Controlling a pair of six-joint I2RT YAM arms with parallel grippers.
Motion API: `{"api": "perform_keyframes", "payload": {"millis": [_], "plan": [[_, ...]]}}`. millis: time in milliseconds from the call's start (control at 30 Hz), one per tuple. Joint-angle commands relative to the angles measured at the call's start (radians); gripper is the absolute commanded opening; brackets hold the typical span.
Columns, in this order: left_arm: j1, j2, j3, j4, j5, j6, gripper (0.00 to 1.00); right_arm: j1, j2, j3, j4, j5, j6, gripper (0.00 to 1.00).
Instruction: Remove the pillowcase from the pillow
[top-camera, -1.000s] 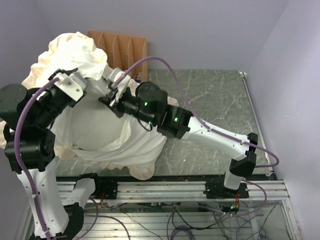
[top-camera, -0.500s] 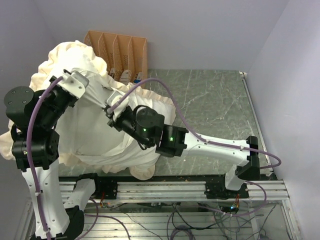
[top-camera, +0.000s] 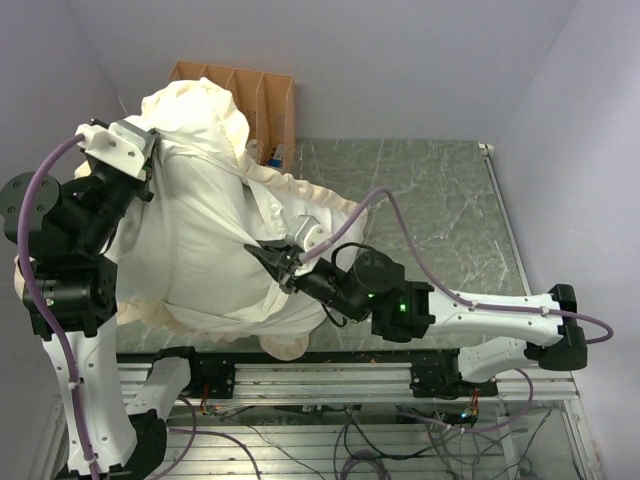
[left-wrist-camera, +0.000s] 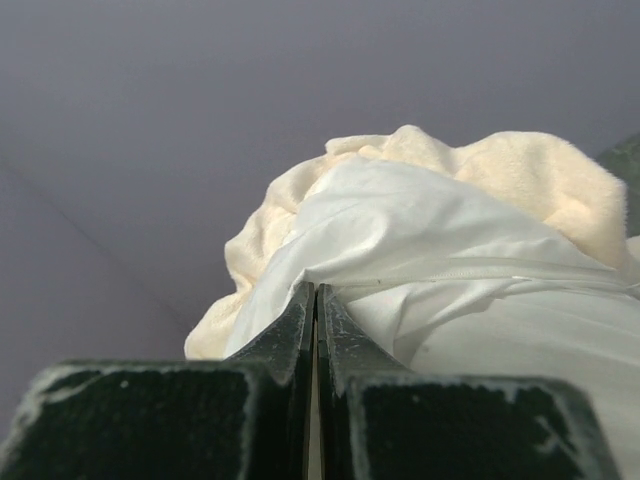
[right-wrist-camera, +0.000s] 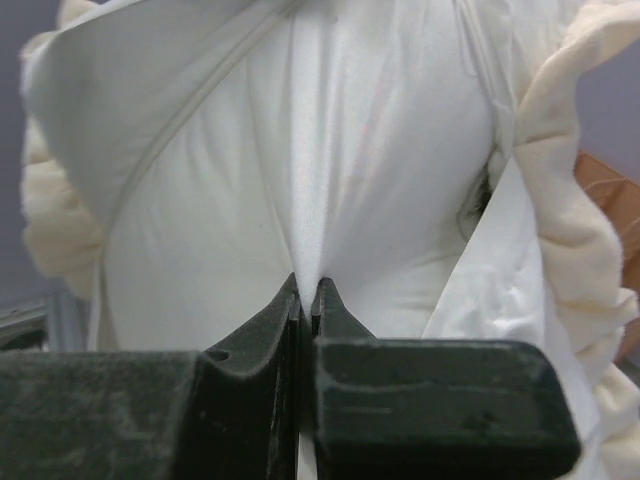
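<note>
- In the left half of the top view: plump white pillow, raised at its upper-left end, with the pillowcase's cream edging bunched over that end and frilled along the right and lower edges
- At the left jaws, upper left: pressed together on a thin fold of white cloth, by its hem the pillowcase rather than the pillow
- At the right jaws, centre: pinched shut on a tented ridge of white cloth, likely the pillowcase too
- Risk of slipping off such thin pinches under a hard pull
- Risk of only stretching one layer between both grips, with no cover coming off
- Risk of snagging the frill on the wooden rack just behind, at the far edge of the worktop
</note>
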Motion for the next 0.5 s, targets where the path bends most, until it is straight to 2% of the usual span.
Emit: {"api": "perform_keyframes", "payload": {"millis": [0, 233, 367, 467], "plan": [[0.014, 0.072, 0.046, 0.080, -0.128, -0.025, 0.07, 0.077, -0.098, -0.092, -0.073, -0.142, 0.089, 0.00], [0.014, 0.090, 0.057, 0.044, -0.163, -0.024, 0.07, 0.091, -0.321, -0.339, -0.008, -0.154, 0.159, 0.00], [0.014, 0.100, 0.056, 0.015, -0.150, -0.089, 0.07, 0.098, -0.299, -0.329, -0.074, -0.204, 0.181, 0.00], [0.014, 0.112, 0.052, -0.039, -0.068, -0.168, 0.07, 0.135, -0.224, -0.281, -0.133, -0.208, 0.154, 0.00]]}}
